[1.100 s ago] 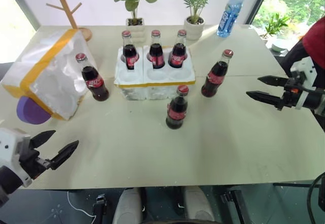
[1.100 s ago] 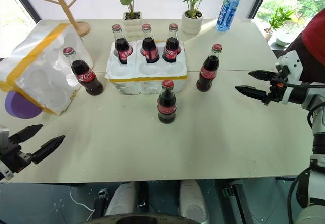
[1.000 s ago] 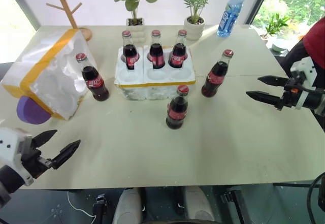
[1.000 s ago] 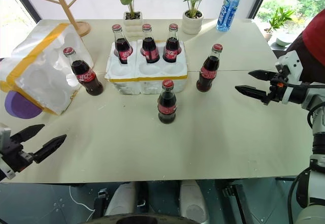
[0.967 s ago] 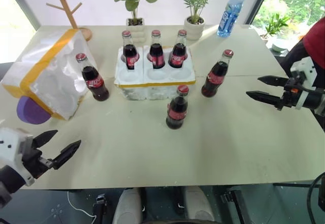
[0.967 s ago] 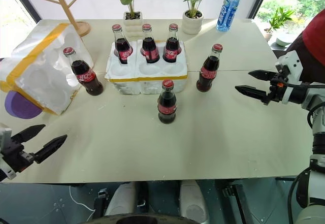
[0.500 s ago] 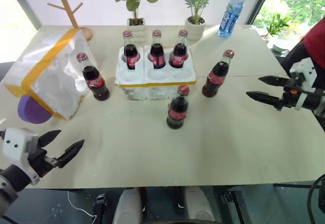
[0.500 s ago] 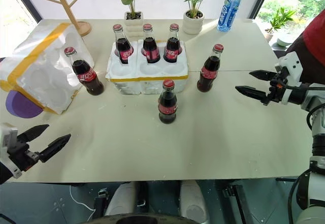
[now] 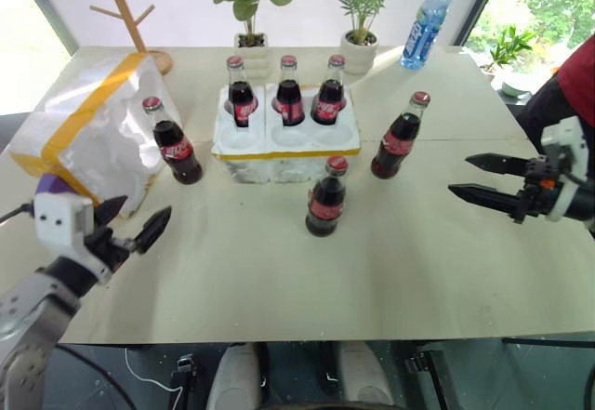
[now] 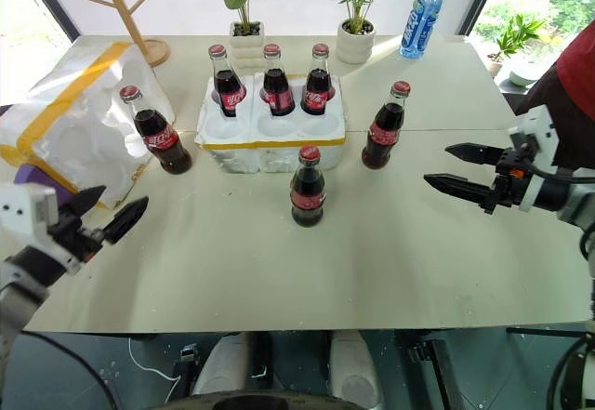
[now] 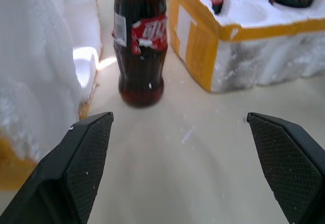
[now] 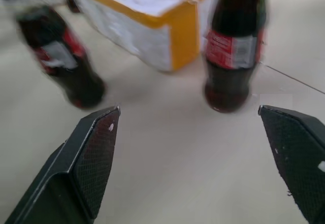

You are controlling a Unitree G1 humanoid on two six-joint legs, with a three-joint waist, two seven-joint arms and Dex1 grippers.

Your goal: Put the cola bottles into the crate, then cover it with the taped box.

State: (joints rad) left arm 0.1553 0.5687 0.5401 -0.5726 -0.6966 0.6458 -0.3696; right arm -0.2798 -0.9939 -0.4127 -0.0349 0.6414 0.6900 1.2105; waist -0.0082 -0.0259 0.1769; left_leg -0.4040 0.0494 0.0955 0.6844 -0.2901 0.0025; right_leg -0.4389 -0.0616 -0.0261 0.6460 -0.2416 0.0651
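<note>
Both grippers (image 9: pixel 133 231) (image 9: pixel 476 177) spread wide, holding nothing

Pale table (image 9: pixel 279 280): crate (image 9: pixel 284 140), taped box (image 9: pixel 88 131), three loose cola bottles (image 9: pixel 325 198).

Bright daylight pours in from the windows at ten and two o'clock, washing the wall behind the two potted plants (image 9: pixel 244 1) nearly white and throwing soft, short shadows from the cola bottles (image 9: pixel 325 197) toward six o'clock on the pale table (image 9: pixel 390 261). The head views are sharp in the middle, with straight edges bowing slightly near the corners. The right wrist view is smeared with motion blur, worst on the bottle at nine o'clock (image 12: pixel 58 56), while the left wrist view is crisper but overexposed on the taped box (image 11: pixel 35 56).
</note>
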